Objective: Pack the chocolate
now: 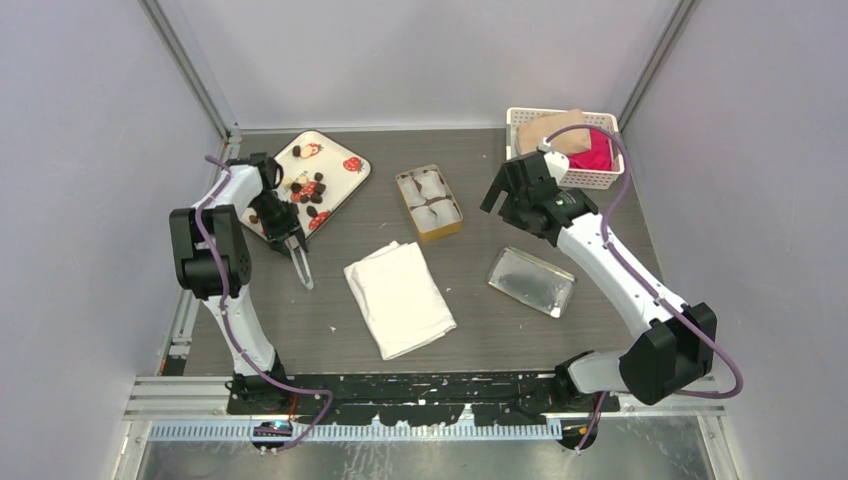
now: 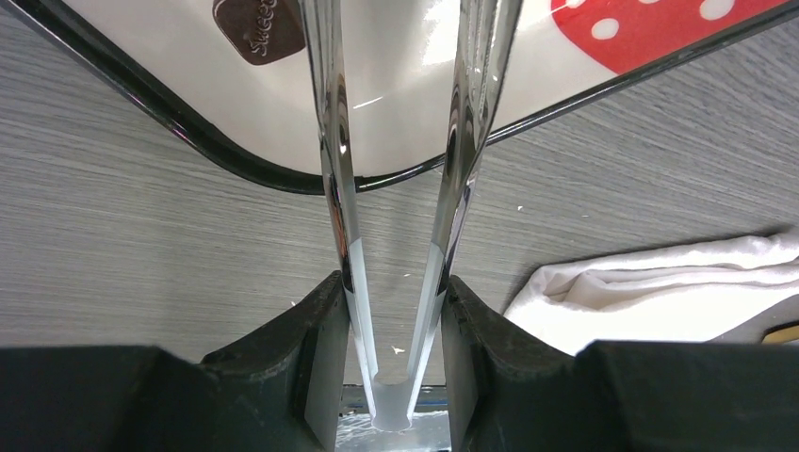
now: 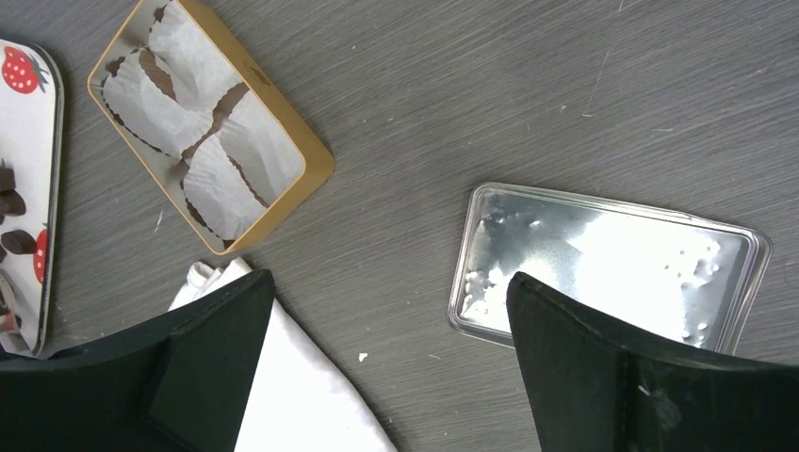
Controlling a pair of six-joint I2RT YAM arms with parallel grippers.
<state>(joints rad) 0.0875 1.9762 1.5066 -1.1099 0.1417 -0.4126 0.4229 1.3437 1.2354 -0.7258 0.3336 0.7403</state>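
**Left gripper pinching the tongs by the tray corner, chocolate lying on the tray**

I am watching the left gripper (image 2: pixel 394 311) squeezing a pair of shiny metal tongs (image 2: pixel 332 169) between its fingers. The two blades are standing a little apart, and their joined end is sticking out past the fingers. The tips are running off the top of the left wrist view, so I cannot tell whether they are carrying anything. From above, I am seeing the tongs hanging over the table (image 1: pixel 330 330) just beside the near corner of the strawberry-print tray (image 1: pixel 338 150).

The chocolate (image 1: pixel 308 190) is lying in a loose cluster on that tray. In the left wrist view, one brown piece with raised lettering is showing on the white tray surface beside the left blade.

The right gripper (image 3: pixel 391 282) is hanging with its fingers spread wide and nothing between them. It is looking down on bare table between the gold tin (image 3: pixel 287 209) and the silver lid (image 3: pixel 612 254). The tin is holding white paper cups (image 3: pixel 160 104) and is sitting to the right of the tray, apart from it. The lid is lying flat with its inside facing up.

A folded white cloth (image 1: pixel 398 297) is lying nearer the arms, between the tray side and the lid. A white basket (image 1: pixel 585 180) is sitting at the far right corner.
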